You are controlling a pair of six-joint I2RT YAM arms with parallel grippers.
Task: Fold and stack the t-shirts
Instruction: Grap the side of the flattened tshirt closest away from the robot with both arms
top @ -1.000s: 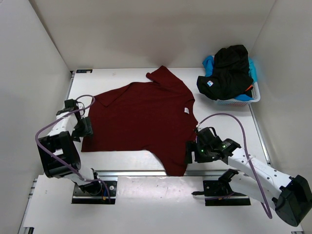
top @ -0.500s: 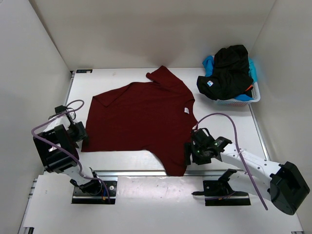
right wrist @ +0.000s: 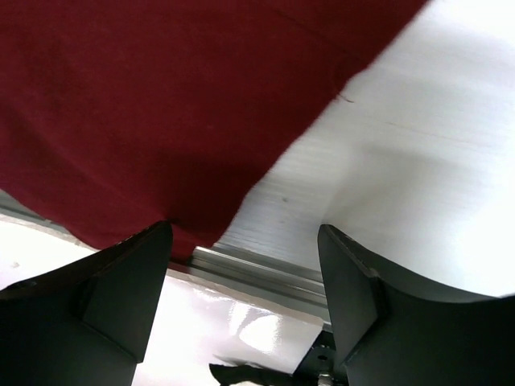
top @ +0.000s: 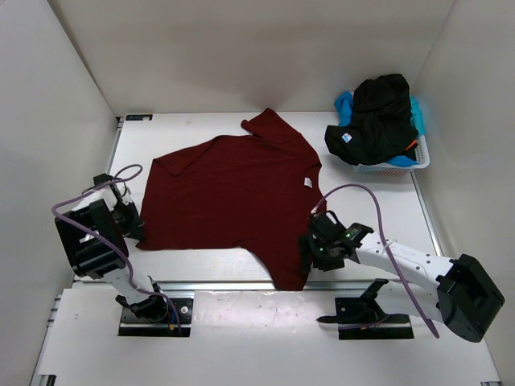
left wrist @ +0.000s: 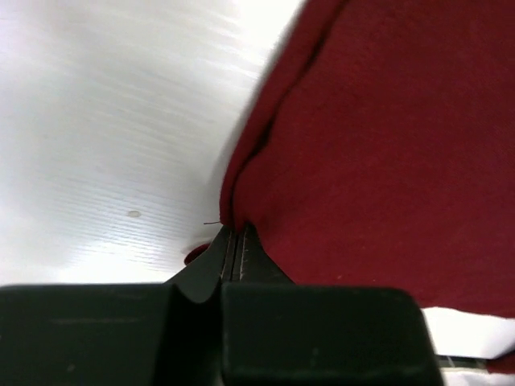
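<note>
In the top view, the red shirt (top: 233, 201) lies spread flat on the table (top: 370, 197). The left gripper (top: 133, 221) is at its near-left corner and the right gripper (top: 310, 249) is at its near-right part. At the far right, the basket (top: 418, 161) holds a black shirt (top: 378, 121) with a blue shirt (top: 344, 104) under it. From here the arm bodies hide both pairs of jaws.

In the left wrist view, the fingers (left wrist: 241, 249) are clenched on a small fold of the shirt's edge. The pinch looks thin, so I think the cloth could slip out when the arm lifts. How much cloth is inside the pinch is hidden.

In the right wrist view, the fingers (right wrist: 121, 289) stand wide apart and hold nothing. The shirt's edge is between and beyond them, and it reaches over the metal rail (right wrist: 265, 273) at the table's edge. A low approach could strike that rail or catch only one layer. If only the left side rises, the shirt may drag and wrinkle. Most of the shirt is cut off here.
</note>
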